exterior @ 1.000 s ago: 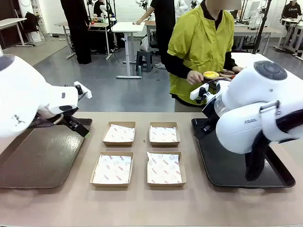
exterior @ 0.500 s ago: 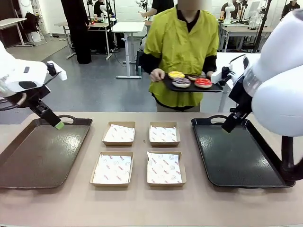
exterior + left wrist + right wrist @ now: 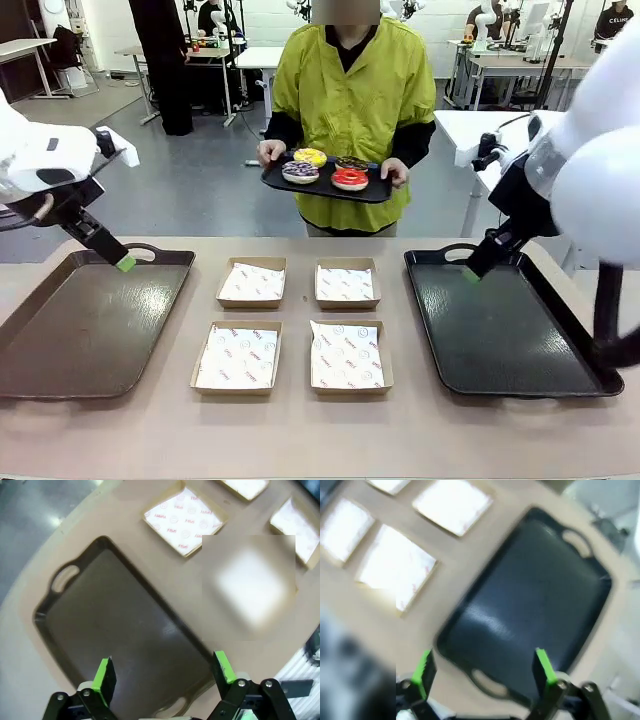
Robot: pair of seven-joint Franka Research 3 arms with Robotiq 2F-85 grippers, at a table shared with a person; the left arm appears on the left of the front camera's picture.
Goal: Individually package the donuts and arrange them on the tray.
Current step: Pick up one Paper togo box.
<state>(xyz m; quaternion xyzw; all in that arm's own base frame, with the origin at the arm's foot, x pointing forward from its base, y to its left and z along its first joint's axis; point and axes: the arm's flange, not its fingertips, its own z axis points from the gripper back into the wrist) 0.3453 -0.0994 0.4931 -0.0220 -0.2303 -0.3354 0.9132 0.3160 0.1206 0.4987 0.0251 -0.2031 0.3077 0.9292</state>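
Four donuts (image 3: 325,172) sit on the small black tray (image 3: 275,183) the person holds past the worktop's (image 3: 300,430) far edge, centre. Your left claw (image 3: 162,667) and right claw (image 3: 483,660) both gape, empty. I'd say the right is nearer: the donuts lie ahead of it and inward.

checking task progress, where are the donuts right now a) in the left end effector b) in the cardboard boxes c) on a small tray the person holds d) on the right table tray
c: the donuts sit on the small black tray in the person's hands.
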